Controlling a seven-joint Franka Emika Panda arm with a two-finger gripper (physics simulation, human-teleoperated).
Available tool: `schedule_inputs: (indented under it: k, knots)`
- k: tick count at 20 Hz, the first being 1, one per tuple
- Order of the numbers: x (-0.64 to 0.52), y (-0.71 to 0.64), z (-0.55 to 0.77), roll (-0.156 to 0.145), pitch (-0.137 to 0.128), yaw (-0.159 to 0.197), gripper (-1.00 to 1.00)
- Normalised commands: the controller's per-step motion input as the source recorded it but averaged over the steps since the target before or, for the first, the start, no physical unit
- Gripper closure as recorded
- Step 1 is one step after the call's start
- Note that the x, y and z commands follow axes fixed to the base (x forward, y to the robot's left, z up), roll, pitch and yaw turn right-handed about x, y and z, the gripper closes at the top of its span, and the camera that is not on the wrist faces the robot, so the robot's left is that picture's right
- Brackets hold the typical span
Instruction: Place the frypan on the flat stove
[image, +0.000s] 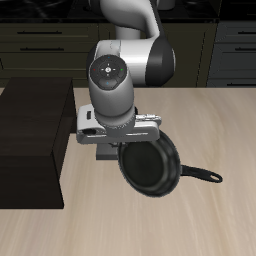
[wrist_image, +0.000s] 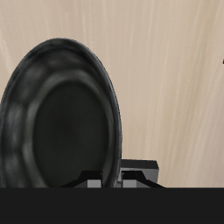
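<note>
One frypan (image: 150, 166) is all we count of its kind, a round black shallow pan with a glossy rim, held tilted just under the robot's wrist and lifted off the worktop (image: 200, 215), with its open face turned partly toward the front. Its long thin handle (image: 201, 174) runs out sideways and slightly down from the rim, so the pan's long axis lies roughly along the worktop's width and roughly level. In the wrist view the frypan (wrist_image: 66, 118) stands on edge and fills much of the frame, its rim passing between the two fingers (wrist_image: 131, 178) of the single pincer (wrist_image: 112, 179), which pinches that rim near the pan's edge. In the exterior view the pincer (image: 112, 152) sits beside the pan's rim on the side away from the handle, mostly hidden by the grey arm. We can make out the flat stove in both views. Beside the arm we see one large dark brown cabinet block (image: 30, 140) resting on the worktop. The worktop is pale wood with a fine grain. Behind it runs a row of dark cupboards and drawers (image: 60, 45) with thin light handles.
</note>
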Motion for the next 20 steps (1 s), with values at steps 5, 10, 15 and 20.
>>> schedule_inputs:
  k: [5, 10, 15, 20]
  knots:
    - [-0.2, -0.11, 0.17, -0.021, -0.009, 0.002, 1.0]
    - [-0.32, -0.04, 0.18, -0.01, -0.004, 0.021, 1.0]
    - [-0.31, -0.1, 0.26, -0.036, -0.04, 0.04, 1.0]
    - [-0.21, -0.16, 0.13, -0.029, -0.001, 0.016, 1.0]
